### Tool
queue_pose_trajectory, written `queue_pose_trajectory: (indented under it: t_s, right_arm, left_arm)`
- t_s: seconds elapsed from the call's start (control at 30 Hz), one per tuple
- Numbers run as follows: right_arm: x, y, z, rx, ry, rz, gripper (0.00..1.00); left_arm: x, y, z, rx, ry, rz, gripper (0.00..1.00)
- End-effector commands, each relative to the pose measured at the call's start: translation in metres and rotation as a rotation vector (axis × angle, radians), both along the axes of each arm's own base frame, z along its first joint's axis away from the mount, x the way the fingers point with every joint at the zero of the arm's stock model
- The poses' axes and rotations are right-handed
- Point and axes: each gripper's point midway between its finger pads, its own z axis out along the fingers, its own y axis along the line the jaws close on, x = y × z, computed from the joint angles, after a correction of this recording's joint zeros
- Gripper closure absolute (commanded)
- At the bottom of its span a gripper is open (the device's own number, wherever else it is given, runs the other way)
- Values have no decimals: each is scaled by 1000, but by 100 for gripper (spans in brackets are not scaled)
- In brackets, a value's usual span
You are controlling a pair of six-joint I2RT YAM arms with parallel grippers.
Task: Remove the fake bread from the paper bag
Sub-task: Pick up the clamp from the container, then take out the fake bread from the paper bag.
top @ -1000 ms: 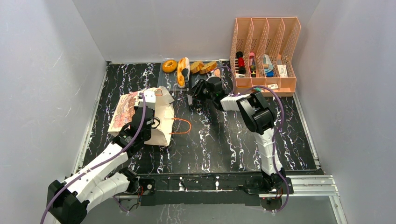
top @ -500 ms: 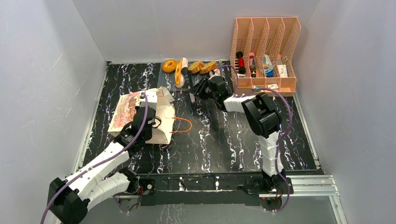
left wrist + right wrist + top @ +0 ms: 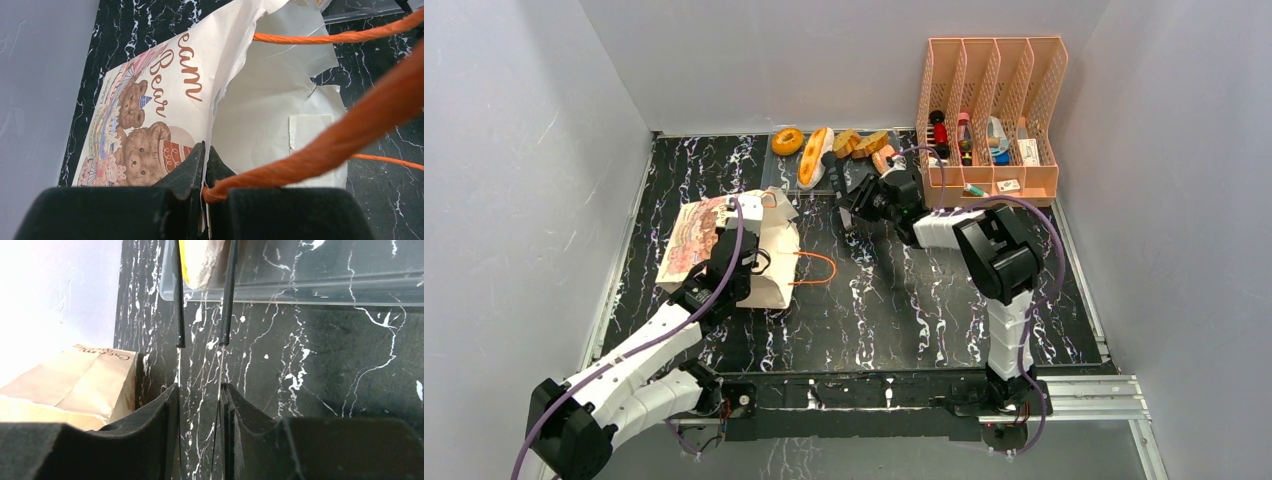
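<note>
The paper bag [image 3: 769,262] lies on its side at the left, bear picture [image 3: 135,135] facing left. My left gripper [image 3: 205,150] is shut on the bag's top edge, an orange cord handle [image 3: 320,150] running past the jaws. My right gripper [image 3: 200,387] is shut on thin clear tongs [image 3: 179,315] with black tips. The tips are open by the long cream-striped roll [image 3: 202,262] on the clear tray [image 3: 300,287]. In the top view the roll [image 3: 814,157] lies tilted between a ring doughnut [image 3: 787,141] and brown slices [image 3: 859,143].
An orange mesh rack [image 3: 989,110] with small items stands at the back right, close behind my right wrist. The bag's second handle [image 3: 814,268] loops onto the black marble table [image 3: 904,300]. Grey walls close in on three sides.
My right wrist has swung to the right, toward the rack, and the roll on the tray has tipped from upright to slanted. The left arm and bag have barely moved.
</note>
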Motion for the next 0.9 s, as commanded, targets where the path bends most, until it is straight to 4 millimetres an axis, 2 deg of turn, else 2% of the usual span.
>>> queue_pose_trajectory:
  t_s: [0.0, 0.17, 0.3, 0.33, 0.53, 0.57, 0.87]
  right_arm:
    - [5, -6, 64, 52, -173, -16, 71]
    - [-12, -13, 73, 51, -187, 6, 72]
    - [-39, -26, 76, -6, -206, 30, 73]
    - [-49, -30, 86, -15, -224, 34, 73]
    - [-106, -54, 91, -93, -236, 66, 75]
    - [-118, -57, 97, -94, -249, 72, 75]
    - [-229, -63, 96, -160, -229, 192, 76]
  left_arm:
    - [2, -7, 11, -21, -36, -32, 99]
    - [0, -15, 13, -18, -42, -99, 99]
    - [-1, -27, 12, -27, -30, -177, 100]
    - [-1, -28, 12, -27, -27, -181, 100]
    - [-2, -44, 3, -12, 13, -274, 100]
    - [-2, -47, 1, -11, 19, -289, 100]
    - [6, -60, -6, 41, 36, -360, 100]
